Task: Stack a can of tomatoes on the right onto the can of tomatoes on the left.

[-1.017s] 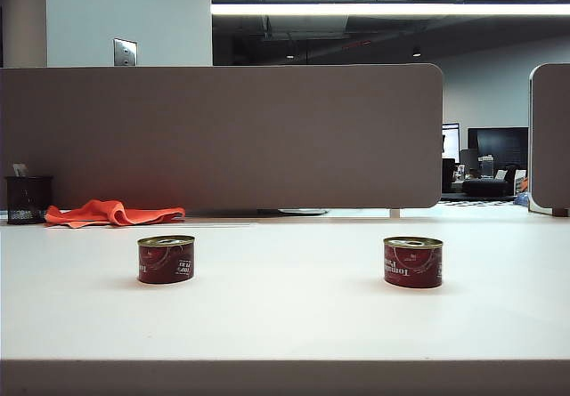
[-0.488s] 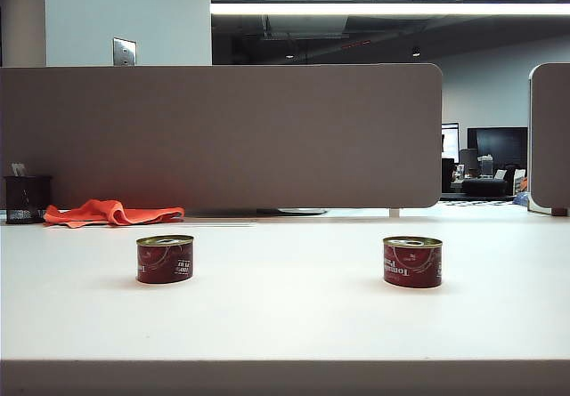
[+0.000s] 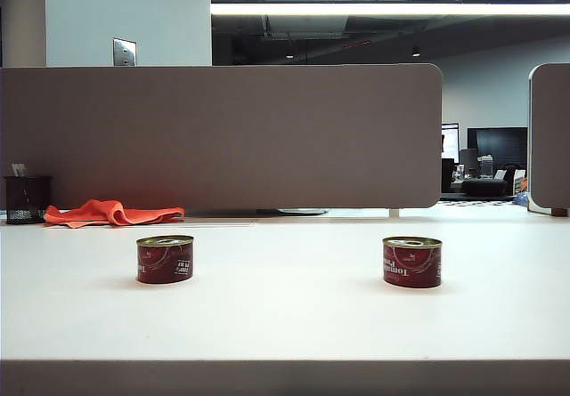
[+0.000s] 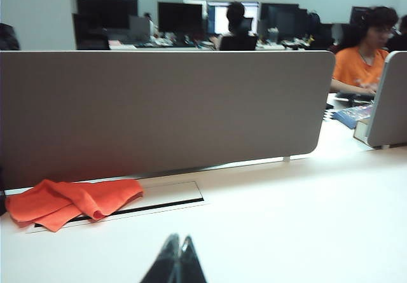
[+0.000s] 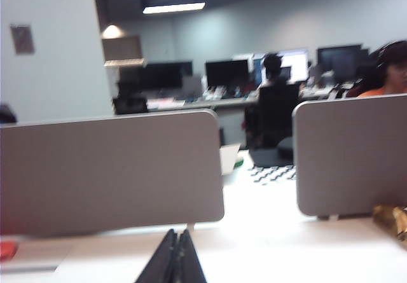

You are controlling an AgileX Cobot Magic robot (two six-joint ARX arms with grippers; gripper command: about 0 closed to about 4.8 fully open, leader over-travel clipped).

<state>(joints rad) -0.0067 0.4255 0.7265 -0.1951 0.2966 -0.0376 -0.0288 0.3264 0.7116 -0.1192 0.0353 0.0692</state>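
Two squat round tins with red labels and gold lids stand well apart on a smooth white table [image 3: 285, 325]: the left can [image 3: 165, 259] at 9 o'clock, the right can [image 3: 412, 262] at 3 o'clock, its white lettering unreadable. The left gripper [image 4: 177, 259] and right gripper [image 5: 174, 254] show dark, pointed tips pressed together, holding nothing. A crumpled orange cloth [image 3: 111, 212] lies behind.

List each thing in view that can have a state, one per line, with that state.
Left can of tomatoes: upright on the table, nothing stacked on it.
Right can of tomatoes: upright on the table, apart from the other, not gripped.
Orange cloth: crumpled, lying by the divider.
Left pincer: shut, empty, above the table.
Right pincer: shut, empty, above the table.
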